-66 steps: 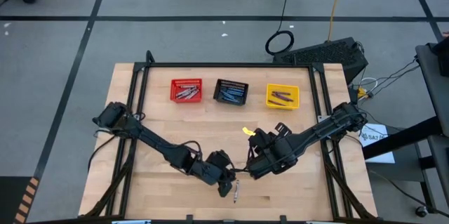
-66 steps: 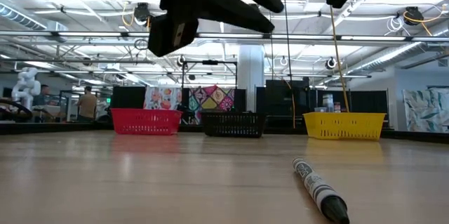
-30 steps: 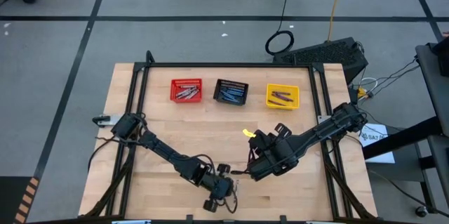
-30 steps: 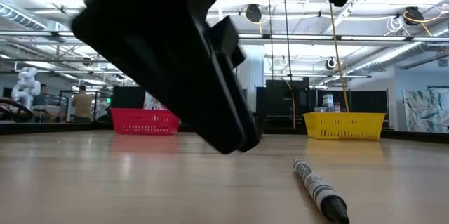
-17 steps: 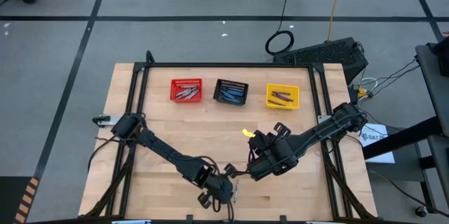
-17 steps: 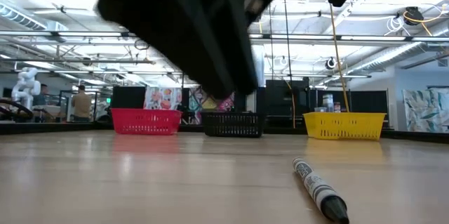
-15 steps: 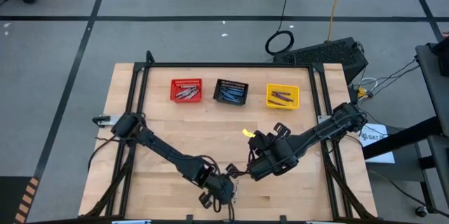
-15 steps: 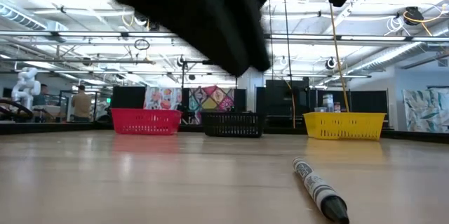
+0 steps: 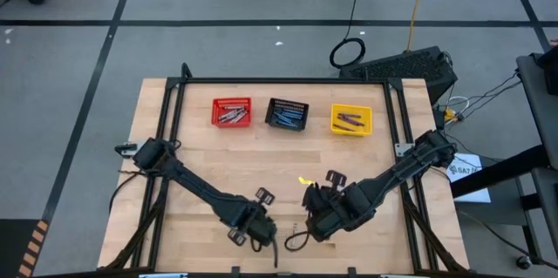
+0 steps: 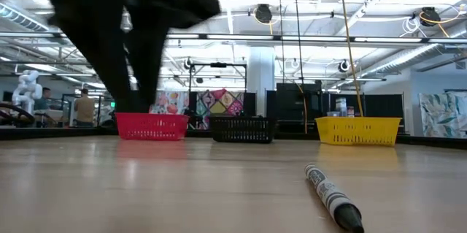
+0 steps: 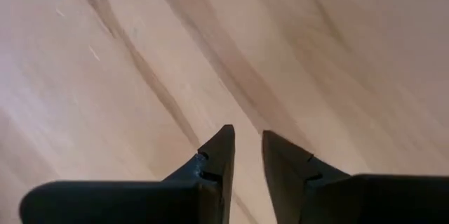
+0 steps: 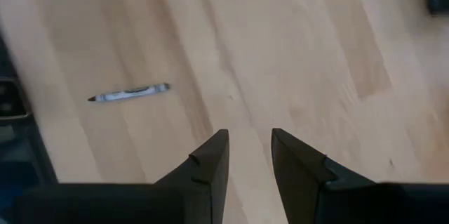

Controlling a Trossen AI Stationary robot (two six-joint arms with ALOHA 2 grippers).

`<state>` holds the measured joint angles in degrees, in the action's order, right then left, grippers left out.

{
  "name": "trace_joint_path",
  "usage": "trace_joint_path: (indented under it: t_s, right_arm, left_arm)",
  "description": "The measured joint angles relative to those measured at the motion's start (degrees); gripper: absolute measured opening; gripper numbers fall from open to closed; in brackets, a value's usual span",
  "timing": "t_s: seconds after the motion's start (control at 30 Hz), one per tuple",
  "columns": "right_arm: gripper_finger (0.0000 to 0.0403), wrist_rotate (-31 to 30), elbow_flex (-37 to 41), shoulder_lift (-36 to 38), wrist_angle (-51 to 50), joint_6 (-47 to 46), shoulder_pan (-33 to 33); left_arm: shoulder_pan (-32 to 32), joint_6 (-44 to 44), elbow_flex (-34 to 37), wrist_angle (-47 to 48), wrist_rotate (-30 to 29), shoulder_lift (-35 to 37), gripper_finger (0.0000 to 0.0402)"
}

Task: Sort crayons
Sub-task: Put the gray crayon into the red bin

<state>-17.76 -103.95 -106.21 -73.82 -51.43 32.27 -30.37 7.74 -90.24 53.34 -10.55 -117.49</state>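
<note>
While both arms reach low over the near part of the tabletop, the left hand points down at bare wood. Its two dark fingers stand a little apart, with a small gap between them, and they hold nothing. From above, this hand sits near the front edge, a bit left of the middle.

The right hand is just to the right of it, also near the front edge. Its fingers are a little apart too, and nothing is between them.

One grey crayon lies flat on the wood by itself, apart from both hands. From the low camera, this crayon lies close to the front, with its dark tip pointing toward the near edge. In the top view I can just pick it out between the two hands.

Far across the tabletop, three small baskets stand in a row. The red basket is on the left and has grey crayons inside. The black basket is in the middle and has blue crayons inside. The yellow basket is on the right and has dark purple crayons inside.

A little yellow thing sticks out from the right hand.
</note>
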Motion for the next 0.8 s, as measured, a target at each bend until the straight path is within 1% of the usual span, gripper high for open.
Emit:
trace_joint_path:
  t_s: [0.07, 0.2, 0.3, 0.43, 0.5, 0.63, 0.73, 0.8]
  right_arm:
    - [0.0096, 0.18, 1.34, 0.0, 3.59, 3.49, 0.09]
    - [0.0096, 4.48, 5.63, 0.0, 13.3, 11.16, 0.1]
    - [0.0096, 5.91, 9.51, 0.0, 21.85, 18.53, 0.09]
    - [0.0096, 5.92, 12.37, 0.0, 30.12, 25.98, 0.09]
    - [0.0096, 5.92, 13.11, 0.0, 32.26, 29.02, 0.09]
    - [0.0096, 6.15, 15.65, 0.0, 38.2, 36.0, -0.01]
    - [0.0096, 9.22, 17.23, -0.8, 44.34, 39.98, -0.45]
    - [0.0096, 10.57, 17.47, -1.99, 45.96, 43.01, -0.67]
  left_arm:
    - [-0.86, -1.55, 0.0, 1.86, -0.2, 1.36, 0.0077]
    - [-2.18, -4.79, 1.84, 3.89, -0.29, 5.36, 0.0077]
    - [-2.85, -7.89, 3.81, 5.71, -0.82, 9.16, 0.0077]
    - [-3.52, -12.94, 8.01, 6.82, -1.75, 14.46, 0.0077]
    - [-3.82, -15.23, 10.58, 6.61, -2.66, 16.9, 0.0077]
    - [-4.09, -20.62, 15.97, 6.75, -5.81, 20.8, 0.0077]
    - [-4.17, -24.37, 19.61, 6.58, -6.91, 22.88, 0.0077]
    - [-4.16, -26.16, 21.29, 6.95, -6.95, 23.06, 0.0077]
